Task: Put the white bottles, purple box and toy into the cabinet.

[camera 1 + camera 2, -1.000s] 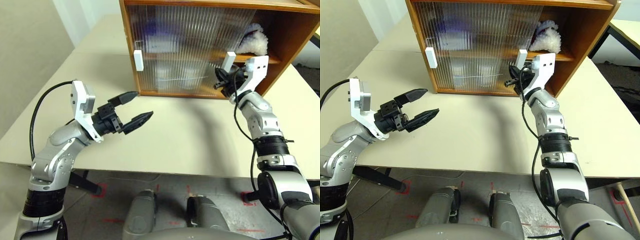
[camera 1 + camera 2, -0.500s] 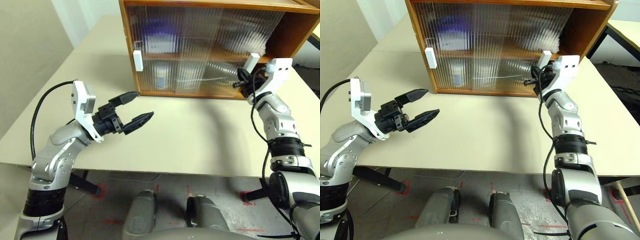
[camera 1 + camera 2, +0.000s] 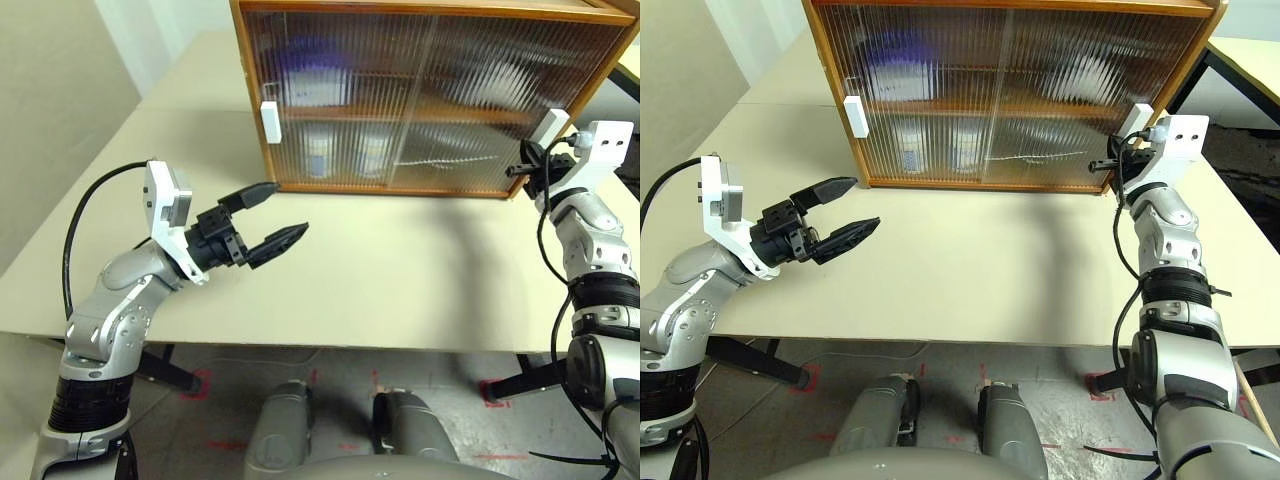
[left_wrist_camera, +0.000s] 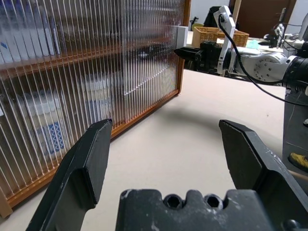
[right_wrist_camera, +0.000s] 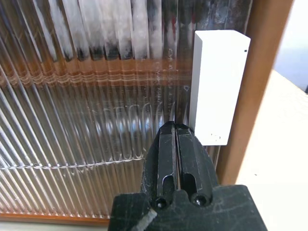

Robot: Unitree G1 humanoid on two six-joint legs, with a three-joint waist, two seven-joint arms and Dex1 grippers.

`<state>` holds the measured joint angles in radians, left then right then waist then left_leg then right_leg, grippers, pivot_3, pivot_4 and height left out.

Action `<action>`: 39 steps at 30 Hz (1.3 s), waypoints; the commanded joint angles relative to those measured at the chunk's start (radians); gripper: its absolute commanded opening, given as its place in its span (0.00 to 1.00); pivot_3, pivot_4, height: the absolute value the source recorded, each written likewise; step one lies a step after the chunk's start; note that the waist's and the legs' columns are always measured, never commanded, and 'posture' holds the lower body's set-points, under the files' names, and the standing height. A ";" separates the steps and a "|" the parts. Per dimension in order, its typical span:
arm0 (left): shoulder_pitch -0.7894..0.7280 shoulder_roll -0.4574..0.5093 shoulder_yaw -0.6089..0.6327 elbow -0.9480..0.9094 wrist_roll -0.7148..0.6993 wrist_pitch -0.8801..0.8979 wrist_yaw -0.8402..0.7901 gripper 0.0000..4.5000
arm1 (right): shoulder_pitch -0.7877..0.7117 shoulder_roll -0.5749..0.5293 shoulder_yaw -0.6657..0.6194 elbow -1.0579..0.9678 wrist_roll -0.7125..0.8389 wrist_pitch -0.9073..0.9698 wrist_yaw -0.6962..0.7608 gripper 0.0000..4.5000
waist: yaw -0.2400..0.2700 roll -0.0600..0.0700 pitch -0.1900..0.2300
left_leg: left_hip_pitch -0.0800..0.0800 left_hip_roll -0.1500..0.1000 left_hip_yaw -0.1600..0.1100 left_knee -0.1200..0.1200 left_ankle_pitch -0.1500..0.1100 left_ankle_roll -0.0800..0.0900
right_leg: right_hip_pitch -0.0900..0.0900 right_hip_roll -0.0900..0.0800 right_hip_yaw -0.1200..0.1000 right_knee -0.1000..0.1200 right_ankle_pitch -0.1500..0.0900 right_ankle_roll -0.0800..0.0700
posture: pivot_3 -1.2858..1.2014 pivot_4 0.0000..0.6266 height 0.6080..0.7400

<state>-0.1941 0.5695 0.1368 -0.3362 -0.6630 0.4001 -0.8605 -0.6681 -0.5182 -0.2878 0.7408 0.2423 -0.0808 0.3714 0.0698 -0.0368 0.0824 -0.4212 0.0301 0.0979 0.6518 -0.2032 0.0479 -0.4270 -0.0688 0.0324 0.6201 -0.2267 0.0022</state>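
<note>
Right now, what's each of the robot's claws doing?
Left gripper: open, holding nothing.
Right gripper: shut, holding nothing, tips against the cabinet door's white handle.

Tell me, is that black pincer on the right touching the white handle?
Touching. In the right wrist view the shut right end effector presses its tips against the white handle's left edge, no gap visible.

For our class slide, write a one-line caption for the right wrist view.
Shut right gripper pressed beside the white handle of the cabinet, its ribbed sliding door closed.

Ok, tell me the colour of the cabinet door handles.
White handles on the cabinet; clearest in the right wrist view.
</note>
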 commanded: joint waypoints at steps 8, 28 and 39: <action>-0.002 -0.001 -0.017 -0.003 0.014 0.002 0.003 1.00 | 0.017 -0.008 -0.011 -0.041 -0.001 -0.001 -0.006 0.01 | 0.000 0.000 0.000 | 0.000 0.000 0.000 0.000 0.000 0.000 | 0.000 0.000 0.000 0.000 0.000 0.000 | 0.60 0.05 1.00; 0.154 -0.081 0.160 0.178 0.222 -0.159 0.319 1.00 | 0.323 -0.012 -0.124 -0.024 0.223 -0.039 0.399 0.99 | 0.013 -0.001 0.002 | 0.006 0.000 0.000 -0.001 -0.001 -0.001 | 0.004 -0.004 -0.001 0.000 0.000 0.000 | 0.61 0.11 1.00; 0.045 -0.088 0.159 0.414 0.414 -0.122 0.559 1.00 | 0.127 -0.163 -0.220 0.483 0.195 -0.221 0.464 0.99 | 0.006 -0.003 0.014 | 0.015 0.000 -0.001 -0.006 -0.001 -0.001 | 0.012 -0.001 0.000 -0.002 -0.002 0.000 | 0.62 0.12 1.00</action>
<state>-0.1288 0.4823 0.3026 0.0607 -0.2689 0.2820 -0.3094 -0.5246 -0.6685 -0.4946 1.1881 0.4378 -0.2863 0.8256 0.0753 -0.0394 0.0965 -0.4062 0.0304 0.0973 0.6459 -0.2040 0.0464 -0.4152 -0.0700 0.0323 0.6180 -0.2288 0.0022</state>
